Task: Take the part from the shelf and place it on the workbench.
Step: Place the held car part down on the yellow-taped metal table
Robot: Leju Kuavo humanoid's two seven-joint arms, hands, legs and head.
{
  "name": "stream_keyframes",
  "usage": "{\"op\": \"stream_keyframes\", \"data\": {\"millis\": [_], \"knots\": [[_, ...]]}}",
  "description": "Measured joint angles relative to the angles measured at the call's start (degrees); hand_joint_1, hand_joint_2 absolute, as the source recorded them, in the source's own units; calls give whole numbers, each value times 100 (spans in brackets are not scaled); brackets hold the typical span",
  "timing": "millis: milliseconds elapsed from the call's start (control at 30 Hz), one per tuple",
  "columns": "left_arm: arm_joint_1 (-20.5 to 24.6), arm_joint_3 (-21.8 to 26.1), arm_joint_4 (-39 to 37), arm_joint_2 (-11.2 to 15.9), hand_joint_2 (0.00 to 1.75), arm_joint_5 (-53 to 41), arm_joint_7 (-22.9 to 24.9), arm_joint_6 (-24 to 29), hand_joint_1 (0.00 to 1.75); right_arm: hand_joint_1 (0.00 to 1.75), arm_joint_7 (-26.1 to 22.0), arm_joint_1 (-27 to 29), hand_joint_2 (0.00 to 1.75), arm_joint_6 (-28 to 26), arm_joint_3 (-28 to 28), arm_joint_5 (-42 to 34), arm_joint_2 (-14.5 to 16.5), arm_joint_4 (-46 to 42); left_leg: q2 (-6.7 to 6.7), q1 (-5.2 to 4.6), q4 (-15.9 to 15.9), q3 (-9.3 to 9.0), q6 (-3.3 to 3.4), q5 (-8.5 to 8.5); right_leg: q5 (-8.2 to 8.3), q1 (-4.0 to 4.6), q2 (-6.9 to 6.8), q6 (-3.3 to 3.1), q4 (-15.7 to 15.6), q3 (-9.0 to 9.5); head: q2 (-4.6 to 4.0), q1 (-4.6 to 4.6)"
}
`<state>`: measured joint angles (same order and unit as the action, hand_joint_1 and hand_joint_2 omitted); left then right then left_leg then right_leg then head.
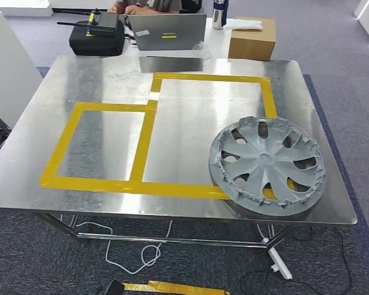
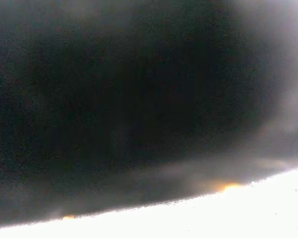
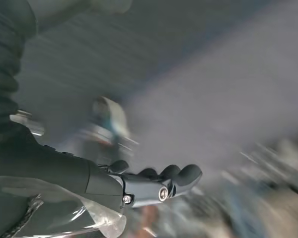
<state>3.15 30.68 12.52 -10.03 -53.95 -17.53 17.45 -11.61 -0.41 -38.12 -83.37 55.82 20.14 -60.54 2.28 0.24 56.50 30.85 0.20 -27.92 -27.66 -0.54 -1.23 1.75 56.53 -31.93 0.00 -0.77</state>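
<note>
A: Head view, what lies where?
B: A grey plastic wheel cover with curved spokes (image 1: 266, 165) lies flat at the lower right of the frame, on the shiny metal workbench (image 1: 104, 74); it overlaps the lower right corner of the yellow tape rectangles (image 1: 143, 144); at the upper edge stand a grey laptop (image 1: 168, 31), a black case (image 1: 96, 38) and a brown cardboard box (image 1: 251, 38); a person's hands show beyond the laptop.
A: Left wrist view?
B: Dark blur above a bright white band; the left hand's fingers cannot be told.
A: Right wrist view?
B: The right hand (image 3: 155, 184) reaches from the left edge; its dark fingers (image 3: 179, 174) lie straight and side by side, holding nothing; the background is blurred.
</note>
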Motion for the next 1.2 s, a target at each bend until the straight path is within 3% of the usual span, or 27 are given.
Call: {"op": "stream_keyframes", "data": {"millis": [133,267,433,633,833,900,933,1000,1033,1067,1100,1200], "knots": [[4,93,0,-8,0,0,-29,-18,0,0,928,-249,175,26,-255,451,-58,1674,1,7,-3,0,-4,0,-5,6,0,-10,2,0,1,1],[4,178,0,-14,0,67,-95,-46,0,0,1140,-369,0,143,-260,743,-155,2893,0,6,-3,0,-7,3,-4,6,-1,-12,4,1,1,1],[-18,364,0,8,0,209,-125,-96,0,0,1252,-443,0,999,51,1447,-287,3913,0,3,-2,-1,-11,5,-1,3,-2,-16,5,0,0,-2],[-24,479,0,30,0,233,-123,-103,0,0,1244,-468,0,1220,252,1522,-386,4403,-2,-7,9,3,-3,-1,4,-6,-4,-9,0,3,1,-1],[-26,549,0,96,0,248,-141,-201,0,0,459,-482,0,1866,390,1526,-431,4553,-2,-33,-4,13,104,19,56,-31,-9,71,-47,24,0,3],[-19,564,0,109,0,250,-179,-227,0,0,265,-487,0,1942,431,1546,-440,4573,10,-11,-132,-26,165,130,-89,-28,16,104,54,-30,1,-1],[-14,575,0,116,0,251,-193,-237,0,0,211,-486,0,1964,454,1558,-446,4580,16,4,-182,-29,182,176,-279,-28,38,111,276,-121,0,-9],[-14,604,0,127,0,255,-211,-251,0,0,169,-485,0,1989,493,1573,-461,4595,22,12,-187,9,194,217,-728,-41,79,120,1016,-401,2,-18],[-14,621,0,132,0,257,-215,-257,0,0,166,-483,0,2000,510,1578,-466,4605,23,9,-167,37,186,226,-843,-47,88,130,1329,-505,2,-22],[-12,635,0,136,0,260,-217,-261,0,0,172,-481,0,2008,523,1588,-470,4613,25,8,-147,62,176,232,-837,-54,92,140,1457,-523,2,-23],[-8,648,0,140,0,263,-219,-265,0,0,181,-479,0,2016,538,1602,-473,4620,26,10,-126,84,164,239,-726,-63,92,149,1355,-433,1,-24],[10,668,0,155,0,274,-230,-282,0,0,194,-500,0,2054,598,1647,-479,4637,22,11,-43,150,91,255,-314,-93,58,160,306,195,1,-24]]}}
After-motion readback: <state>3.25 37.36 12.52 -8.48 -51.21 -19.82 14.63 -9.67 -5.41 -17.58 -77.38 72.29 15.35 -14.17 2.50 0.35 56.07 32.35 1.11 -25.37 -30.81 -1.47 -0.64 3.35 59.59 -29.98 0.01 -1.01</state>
